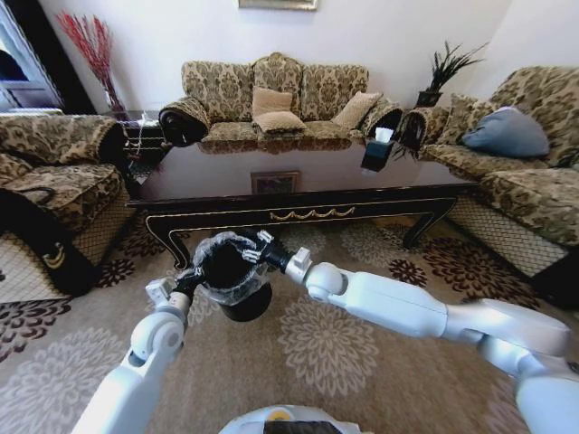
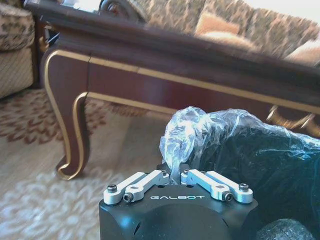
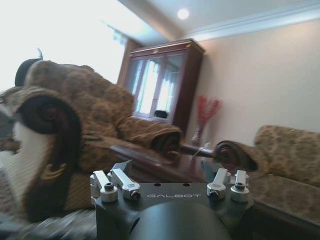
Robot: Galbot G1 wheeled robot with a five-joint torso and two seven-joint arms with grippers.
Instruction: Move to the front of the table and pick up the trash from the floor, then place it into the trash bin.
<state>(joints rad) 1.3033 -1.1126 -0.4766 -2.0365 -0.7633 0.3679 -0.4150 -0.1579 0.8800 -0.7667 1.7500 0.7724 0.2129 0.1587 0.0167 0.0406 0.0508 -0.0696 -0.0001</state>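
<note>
The trash bin (image 1: 233, 287) is a small black bucket with a crinkled clear liner (image 2: 200, 130), held up off the carpet by my left gripper just before the table (image 1: 298, 210). My left gripper (image 1: 185, 282) is at the bin's left rim. In the left wrist view it is shut on a fold of the liner (image 2: 176, 159). My right gripper (image 1: 247, 242) hovers over the bin's far rim, and its linkage is spread open with nothing held. The trash is out of view.
A black tissue box (image 1: 378, 149) is on the table, and a picture frame is reflected in the glossy top. Patterned sofas stand at the left (image 1: 54, 176), back (image 1: 276, 95) and right (image 1: 529, 181). Flowered carpet (image 1: 326, 348) lies open in front of me.
</note>
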